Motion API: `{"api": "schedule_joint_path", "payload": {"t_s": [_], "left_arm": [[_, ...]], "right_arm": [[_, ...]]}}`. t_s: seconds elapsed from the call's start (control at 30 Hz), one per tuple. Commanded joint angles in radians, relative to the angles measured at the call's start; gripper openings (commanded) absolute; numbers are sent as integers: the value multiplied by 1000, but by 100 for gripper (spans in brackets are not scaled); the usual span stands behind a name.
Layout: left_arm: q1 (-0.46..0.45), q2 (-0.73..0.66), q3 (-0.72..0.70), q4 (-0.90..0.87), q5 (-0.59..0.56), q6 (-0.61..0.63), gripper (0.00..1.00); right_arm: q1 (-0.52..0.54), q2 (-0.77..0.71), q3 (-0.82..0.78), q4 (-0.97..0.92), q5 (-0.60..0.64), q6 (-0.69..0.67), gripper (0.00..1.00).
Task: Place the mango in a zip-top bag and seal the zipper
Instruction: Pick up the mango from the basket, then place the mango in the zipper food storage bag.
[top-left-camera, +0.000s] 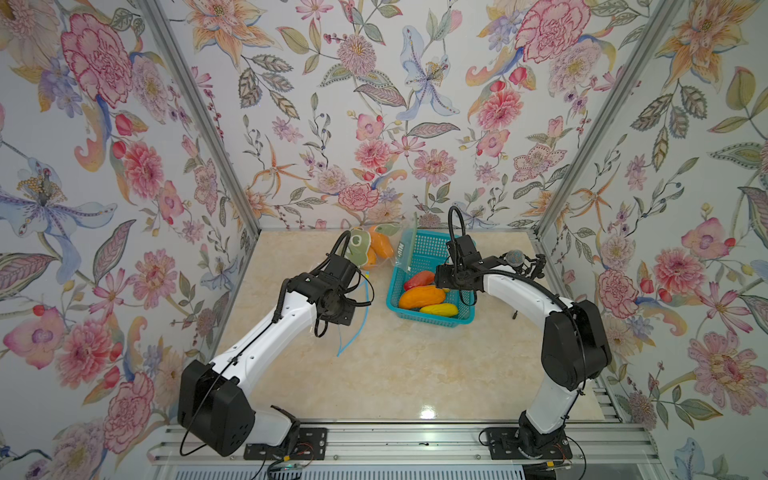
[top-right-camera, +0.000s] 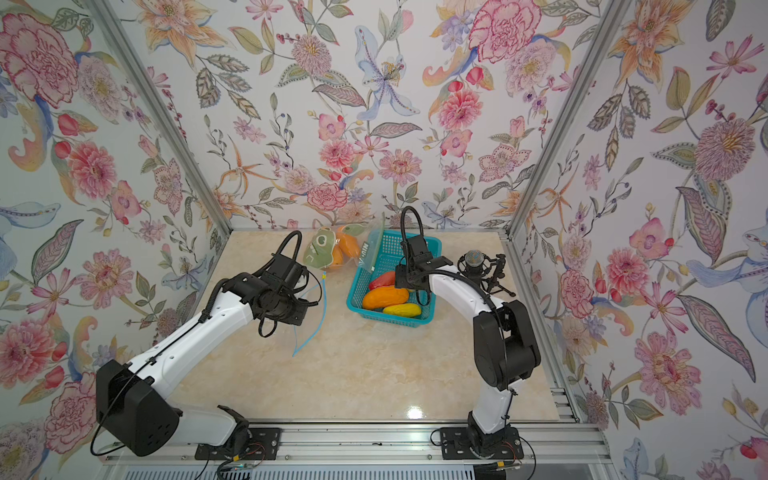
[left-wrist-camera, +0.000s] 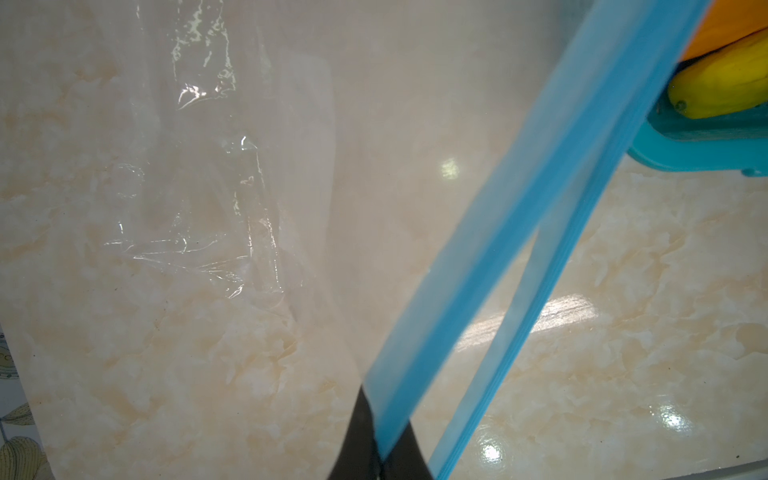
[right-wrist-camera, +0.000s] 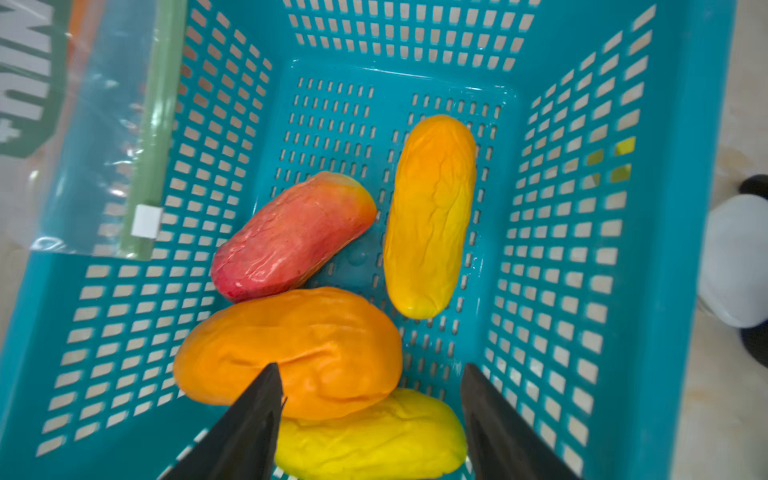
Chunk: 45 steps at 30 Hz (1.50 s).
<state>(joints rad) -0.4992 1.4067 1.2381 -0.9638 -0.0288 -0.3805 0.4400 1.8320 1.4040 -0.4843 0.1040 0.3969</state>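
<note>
Near the worktop's (top-left-camera: 395, 374) far edge, the teal basket (top-left-camera: 428, 322) sat on the right arm's side. The zip-top bag (left-wrist-camera: 490, 249) hung clamped in the left pincer (left-wrist-camera: 374, 436). Inside the basket, the orange mango (right-wrist-camera: 291, 353) lay just under the right pincer (right-wrist-camera: 370, 365), jaws spread and empty, long axis roughly jaw-to-jaw.

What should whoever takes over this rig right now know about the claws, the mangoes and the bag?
Left claw: shut on the blue zipper of the clear bag; the bag's mouth is parted.
Right claw: open and empty, over the basket, just above the orange mango.
Four mangoes lie in the basket; none is in the bag.
Done: bag gripped and held open.
Left: grab a mango, put it in the bag, seal the zipper.
</note>
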Motion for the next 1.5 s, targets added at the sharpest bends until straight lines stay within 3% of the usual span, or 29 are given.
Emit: {"api": "schedule_joint_path", "payload": {"t_s": [0.0,0.23,0.37,0.63,0.73,0.93,1.2,1.47], "left_arm": [[8,-7,30,-2,6,8,0],[8,-8,32,0,13,9,0],[8,-7,33,2,12,12,0],[8,-3,35,8,17,12,0],[8,-3,34,10,17,12,0],[8,-5,29,15,23,11,0],[8,-5,29,11,17,14,0],[10,-4,37,9,20,24,0]], "right_arm": [[-10,81,62,-40,79,19,67],[-13,199,134,-42,135,43,65],[-31,252,151,-41,93,49,61],[-40,274,162,-38,51,20,41],[-34,245,156,-38,56,2,34],[12,63,104,-33,26,-42,33],[123,-248,-76,-3,-295,-29,33],[291,-422,-272,147,-642,122,33]]}}
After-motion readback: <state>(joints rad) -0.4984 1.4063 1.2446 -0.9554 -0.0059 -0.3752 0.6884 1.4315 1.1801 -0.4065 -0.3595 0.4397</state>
